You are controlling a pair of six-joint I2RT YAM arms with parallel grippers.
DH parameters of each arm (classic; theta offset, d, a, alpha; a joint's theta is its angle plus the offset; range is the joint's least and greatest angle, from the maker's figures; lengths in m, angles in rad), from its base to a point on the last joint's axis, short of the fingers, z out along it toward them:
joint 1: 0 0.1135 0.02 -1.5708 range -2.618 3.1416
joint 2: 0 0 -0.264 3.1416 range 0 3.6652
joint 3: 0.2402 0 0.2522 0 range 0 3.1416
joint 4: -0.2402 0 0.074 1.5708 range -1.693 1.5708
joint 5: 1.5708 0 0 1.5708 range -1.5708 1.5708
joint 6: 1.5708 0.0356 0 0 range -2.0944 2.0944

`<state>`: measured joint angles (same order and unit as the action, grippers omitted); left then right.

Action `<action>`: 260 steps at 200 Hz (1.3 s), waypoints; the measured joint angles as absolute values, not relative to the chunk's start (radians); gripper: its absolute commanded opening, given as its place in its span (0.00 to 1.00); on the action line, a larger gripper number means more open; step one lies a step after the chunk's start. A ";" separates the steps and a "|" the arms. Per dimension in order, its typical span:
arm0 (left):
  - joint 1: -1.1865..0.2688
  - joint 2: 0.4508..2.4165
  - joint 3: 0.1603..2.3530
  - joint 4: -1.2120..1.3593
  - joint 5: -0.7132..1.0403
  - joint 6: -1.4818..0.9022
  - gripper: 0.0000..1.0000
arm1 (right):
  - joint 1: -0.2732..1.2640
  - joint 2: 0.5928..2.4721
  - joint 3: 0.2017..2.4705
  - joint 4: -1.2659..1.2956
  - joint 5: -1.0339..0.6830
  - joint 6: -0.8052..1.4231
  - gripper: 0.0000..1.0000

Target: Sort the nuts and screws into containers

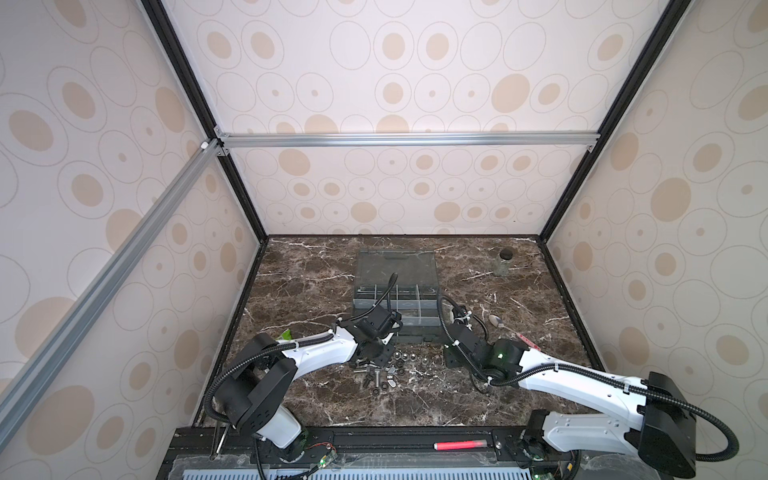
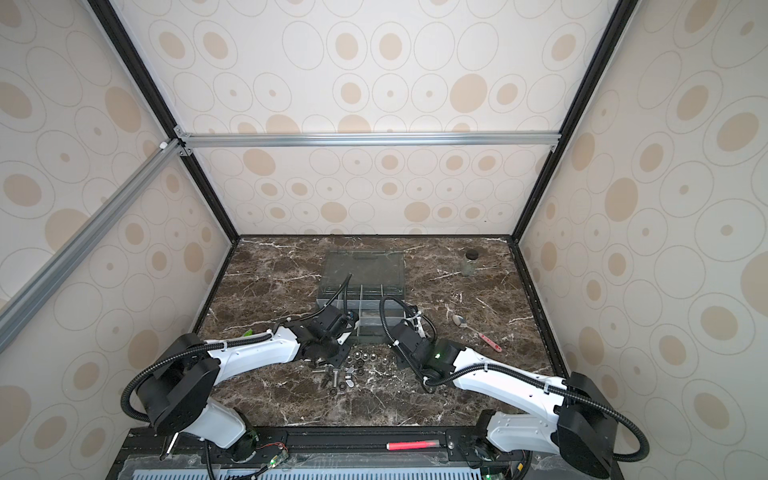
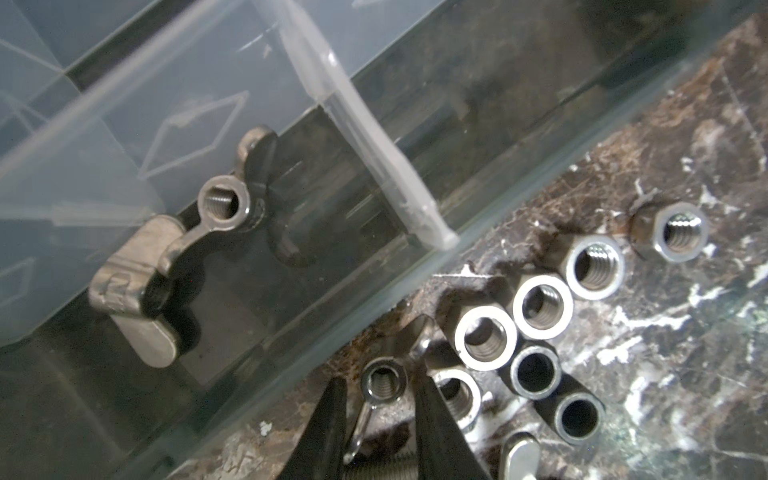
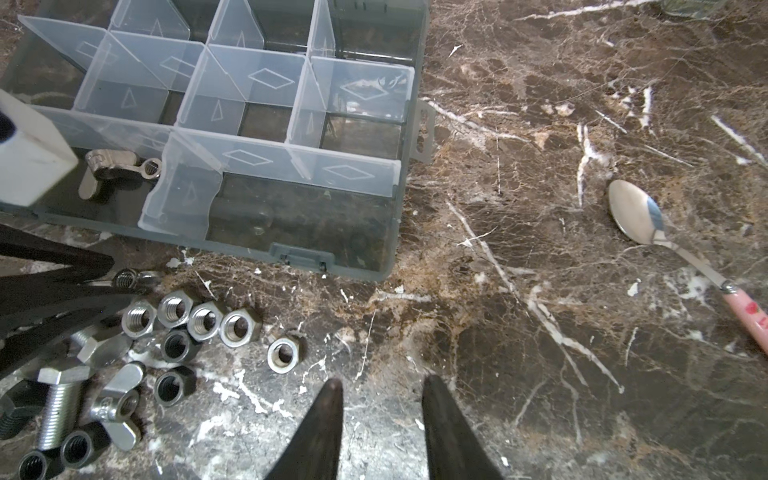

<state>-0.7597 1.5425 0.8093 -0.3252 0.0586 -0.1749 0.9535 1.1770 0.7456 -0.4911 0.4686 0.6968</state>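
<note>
- Left gripper (image 3: 379, 401): the fingers stand narrowly apart on either side of a wing nut (image 3: 382, 384). It lies on the desk (image 3: 685, 291) just outside the organizer box (image 3: 316, 349). Whether they pinch it cannot be told.
- Right gripper (image 4: 383, 380): the fingers are parted and empty, low over bare desk near the box's front wall.
- Two wing nuts (image 3: 129, 291) lie in the near compartment. The other visible compartments appear empty.
- Hex nuts (image 3: 519, 309) cluster just beside the flanked wing nut. The screws (image 4: 56, 409) lie on the desk farther from the box.
- Step in hand, as judged: picking up this wing nut. It is best squeezed across the threaded barrel, not the thin wing, which could twist out.
- Lift straight up before travelling, so that neighbours are not dragged and the wall is cleared. Release low over the compartment holding its like.
</note>
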 measured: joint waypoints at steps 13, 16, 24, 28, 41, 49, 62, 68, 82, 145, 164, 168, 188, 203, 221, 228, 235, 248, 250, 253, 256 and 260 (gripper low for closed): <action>-0.760 1.530 0.806 -0.333 0.057 -0.176 0.29 | 0.953 1.170 0.740 -0.494 0.469 0.699 0.36; -0.760 1.526 0.805 -0.334 0.055 -0.176 0.29 | 0.953 1.169 0.738 -0.494 0.469 0.700 0.36; -0.760 1.514 0.804 -0.337 0.050 -0.177 0.29 | 0.953 1.166 0.735 -0.495 0.469 0.702 0.36; -0.760 1.510 0.803 -0.338 0.047 -0.178 0.29 | 0.953 1.165 0.735 -0.495 0.469 0.703 0.36; -0.761 1.499 0.803 -0.340 0.039 -0.179 0.28 | 0.953 1.163 0.732 -0.495 0.470 0.705 0.36; -0.761 1.497 0.803 -0.340 0.035 -0.179 0.28 | 0.953 1.162 0.729 -0.494 0.471 0.707 0.36; -0.761 1.498 0.803 -0.342 0.031 -0.179 0.27 | 0.953 1.162 0.728 -0.496 0.471 0.710 0.36; -0.761 1.498 0.803 -0.343 0.029 -0.179 0.26 | 0.953 1.162 0.728 -0.497 0.471 0.710 0.36; -0.761 1.498 0.803 -0.344 0.026 -0.179 0.26 | 0.953 1.162 0.728 -0.497 0.470 0.711 0.36; -0.765 1.503 0.801 -0.349 0.020 -0.179 0.23 | 0.953 1.162 0.728 -0.497 0.471 0.713 0.36; -0.766 1.516 0.801 -0.349 0.019 -0.179 0.21 | 0.953 1.162 0.728 -0.497 0.470 0.714 0.36; -0.766 1.518 0.801 -0.349 0.020 -0.179 0.21 | 0.953 1.162 0.728 -0.497 0.470 0.714 0.36; -0.766 1.527 0.801 -0.349 0.020 -0.179 0.20 | 0.953 1.162 0.728 -0.497 0.470 0.714 0.36; -0.766 1.535 0.801 -0.349 0.020 -0.179 0.17 | 0.953 1.162 0.728 -0.497 0.471 0.714 0.36; -0.768 1.544 0.801 -0.349 0.020 -0.180 0.14 | 0.953 1.162 0.728 -0.497 0.470 0.714 0.36; -0.770 1.547 0.801 -0.350 0.021 -0.180 0.13 | 0.953 1.162 0.728 -0.497 0.470 0.715 0.36; -0.771 1.548 0.801 -0.350 0.020 -0.181 0.13 | 0.953 1.162 0.728 -0.497 0.470 0.715 0.36; -0.772 1.549 0.801 -0.351 0.020 -0.181 0.07 | 0.953 1.162 0.728 -0.496 0.470 0.715 0.36; -0.772 1.548 0.801 -0.351 0.020 -0.181 0.07 | 0.953 1.162 0.728 -0.497 0.470 0.715 0.36; -0.772 1.549 0.801 -0.352 0.020 -0.184 0.05 | 0.953 1.162 0.728 -0.497 0.470 0.715 0.36; -0.772 1.549 0.801 -0.352 0.020 -0.181 0.04 | 0.953 1.162 0.728 -0.497 0.470 0.716 0.36; -0.772 1.548 0.801 -0.352 0.020 -0.183 0.02 | 0.953 1.162 0.728 -0.497 0.470 0.716 0.36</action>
